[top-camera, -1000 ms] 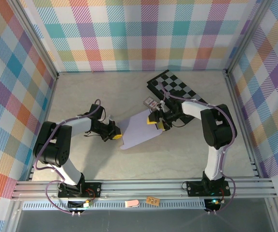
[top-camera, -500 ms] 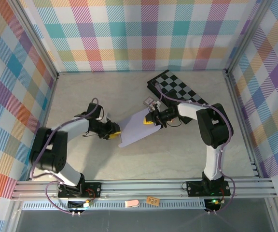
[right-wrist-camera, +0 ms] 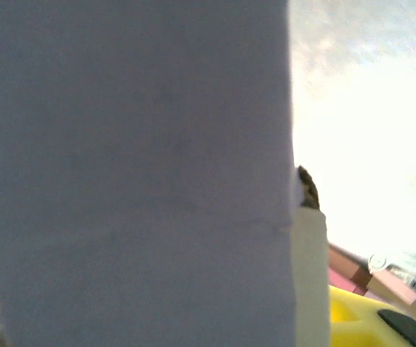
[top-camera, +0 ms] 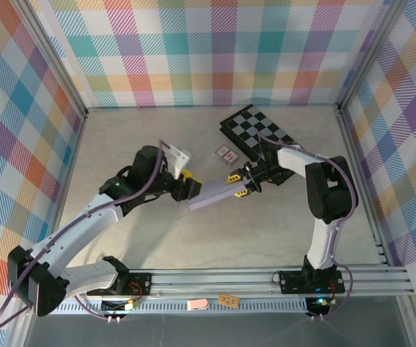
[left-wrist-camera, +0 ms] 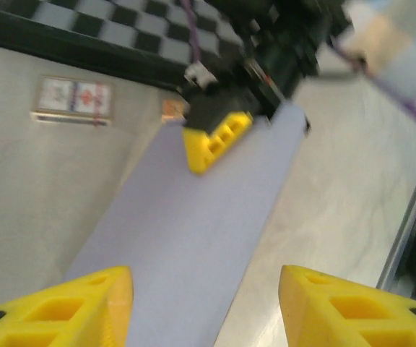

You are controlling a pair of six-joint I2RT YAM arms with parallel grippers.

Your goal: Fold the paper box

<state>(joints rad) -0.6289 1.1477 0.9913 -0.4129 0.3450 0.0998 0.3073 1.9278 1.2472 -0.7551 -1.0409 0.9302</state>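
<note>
**Fold step: seat the left grip**

Left hand (left-wrist-camera: pixel 204 283), spread wide, hovers well above the near end of the paper box (left-wrist-camera: pixel 186 224), which runs forward to the right hand (left-wrist-camera: pixel 215 137) pinching its far end. Judgement: close left squarely on the edge, right steady, or the sheet twists

The top camera looks down from behind; both wrist cameras sit close, sharing the paper box (top-camera: pixel 215 196).
</note>
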